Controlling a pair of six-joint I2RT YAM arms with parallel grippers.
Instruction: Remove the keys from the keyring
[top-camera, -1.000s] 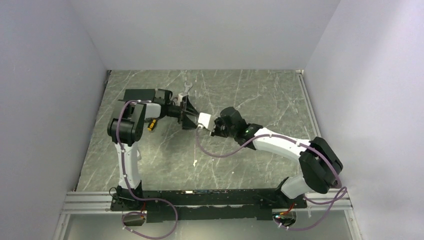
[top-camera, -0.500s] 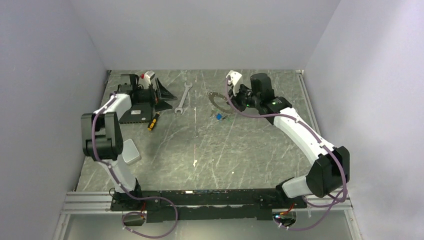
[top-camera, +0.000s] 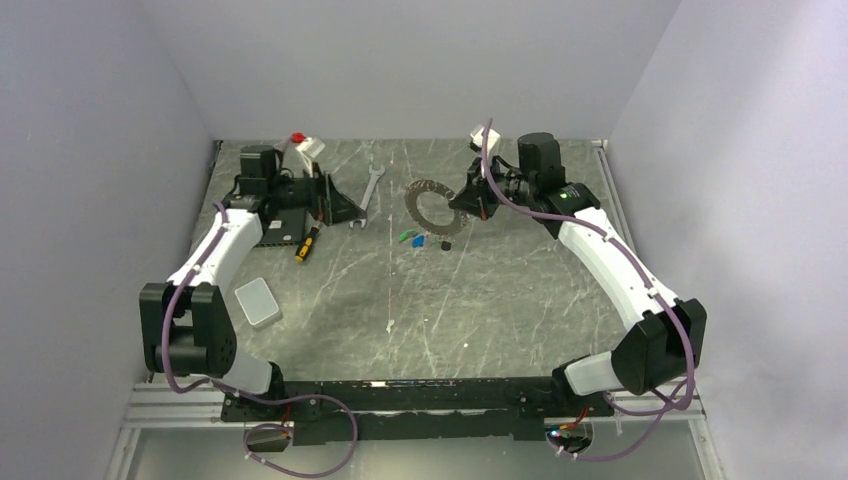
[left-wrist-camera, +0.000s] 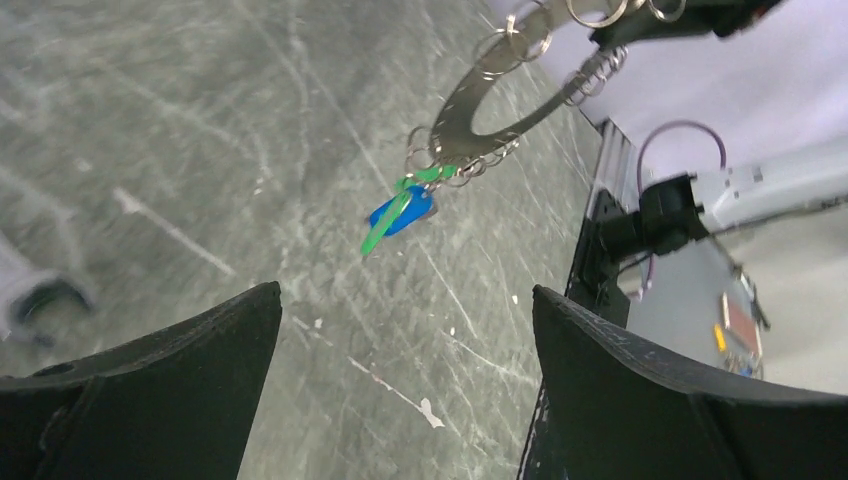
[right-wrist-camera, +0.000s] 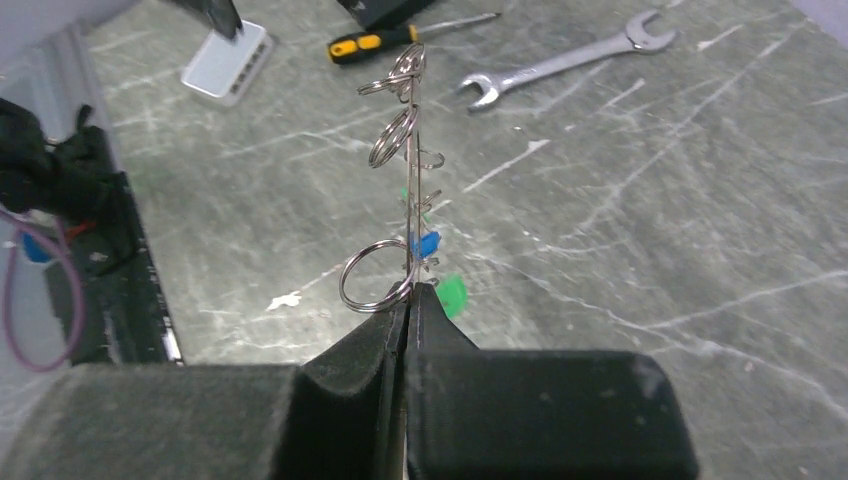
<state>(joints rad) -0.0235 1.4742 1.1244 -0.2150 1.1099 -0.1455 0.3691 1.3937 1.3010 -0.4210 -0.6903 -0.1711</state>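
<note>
The keyring (top-camera: 432, 208) is a large flat grey metal ring that carries several small split rings. My right gripper (top-camera: 472, 198) is shut on its right edge and holds it above the table at the far middle. In the right wrist view the keyring (right-wrist-camera: 413, 180) shows edge-on, rising from my shut right gripper (right-wrist-camera: 410, 292). A blue key (right-wrist-camera: 424, 243) and a green key (right-wrist-camera: 452, 295) hang from it. The keys (top-camera: 410, 238) dangle at the ring's near-left side and also show in the left wrist view (left-wrist-camera: 400, 212). My left gripper (top-camera: 338, 203) is open and empty, left of the ring and apart from it; in its own view it (left-wrist-camera: 405, 292) points at the keyring (left-wrist-camera: 470, 105).
A silver wrench (top-camera: 367, 196) lies between my left gripper and the ring. A yellow-handled screwdriver (top-camera: 305, 243) and a black box (top-camera: 282, 225) lie by my left arm. A white box (top-camera: 258, 302) sits nearer on the left. Walls close in the back and sides.
A second ago both grippers met at the table's middle. They have since moved a little apart and risen. The ring now hangs from my right gripper, a little further left.
</note>
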